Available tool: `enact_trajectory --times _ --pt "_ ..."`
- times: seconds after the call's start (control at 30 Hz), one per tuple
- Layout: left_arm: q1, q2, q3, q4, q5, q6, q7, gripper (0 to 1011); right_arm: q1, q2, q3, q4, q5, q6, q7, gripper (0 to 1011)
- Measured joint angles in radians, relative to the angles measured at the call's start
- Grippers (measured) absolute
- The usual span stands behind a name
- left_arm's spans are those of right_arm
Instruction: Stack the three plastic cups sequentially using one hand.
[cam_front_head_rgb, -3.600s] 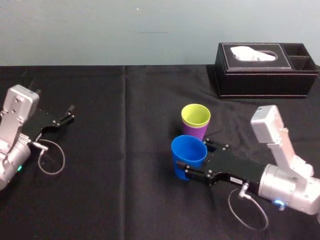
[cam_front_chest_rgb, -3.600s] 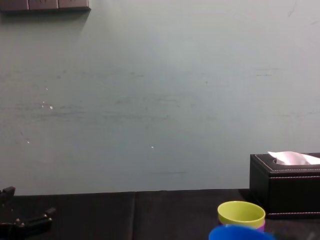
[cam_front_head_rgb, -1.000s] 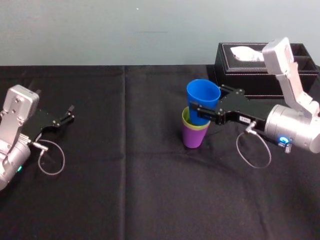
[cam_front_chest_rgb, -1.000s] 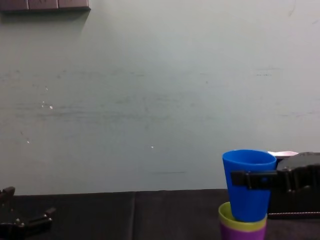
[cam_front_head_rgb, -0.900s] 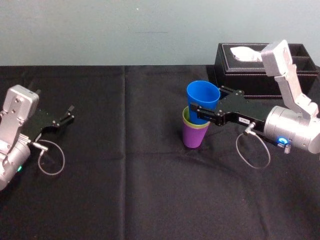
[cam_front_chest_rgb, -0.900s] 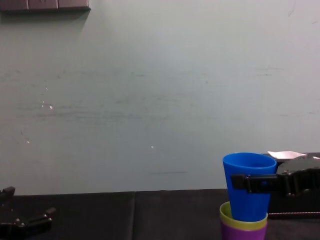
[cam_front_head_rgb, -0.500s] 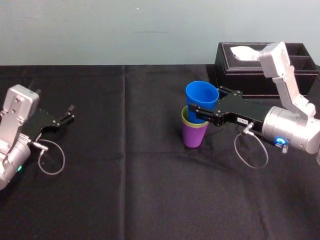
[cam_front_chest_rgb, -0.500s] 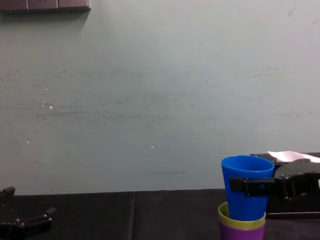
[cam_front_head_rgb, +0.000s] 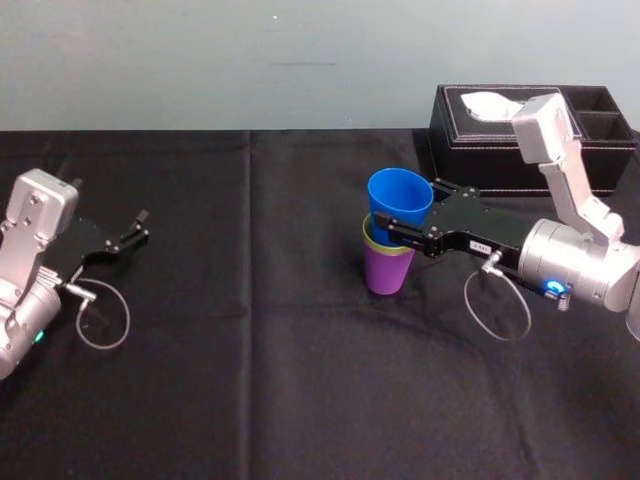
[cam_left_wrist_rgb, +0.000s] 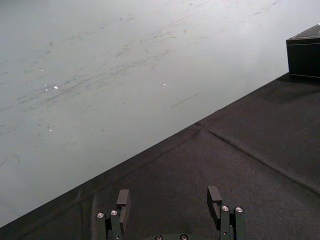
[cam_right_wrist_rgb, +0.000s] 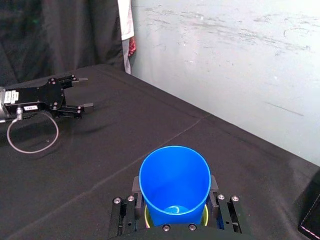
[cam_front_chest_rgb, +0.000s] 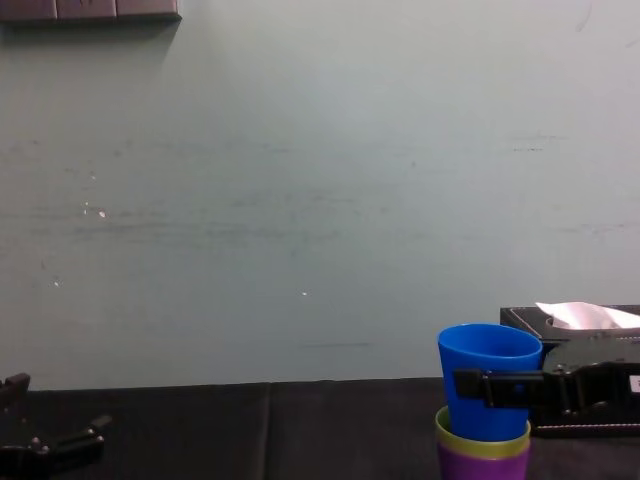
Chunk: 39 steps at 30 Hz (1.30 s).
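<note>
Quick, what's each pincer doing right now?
Left pincer: open, empty, parked at the left.
Right pincer: shut on the blue cup, which sits partway inside the green cup.

Creased black-clothed table (cam_front_head_rgb: 250, 380) against a pale wall, purple cup (cam_front_head_rgb: 385, 272) upright right of its centre seam, black tissue box (cam_front_head_rgb: 480, 150) at the far right.

- Head view: high between the two arms, looking down over the table (cam_front_head_rgb: 250, 380).
- Chest view: low, level, facing the wall (cam_front_chest_rgb: 300, 200).
- Right wrist view: close behind that gripper; these three share the blue cup (cam_right_wrist_rgb: 174, 180).
- Left wrist view: behind the left gripper (cam_left_wrist_rgb: 169, 192), facing the wall.
</note>
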Motion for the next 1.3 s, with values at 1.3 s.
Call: enact_trajectory --times 1.3 --pt "0.000 0.000 0.000 0.000 0.000 0.000 0.000 1011 -0.143 0.064 0.122 -0.150 0.004 -0.043 -0.098 1003"
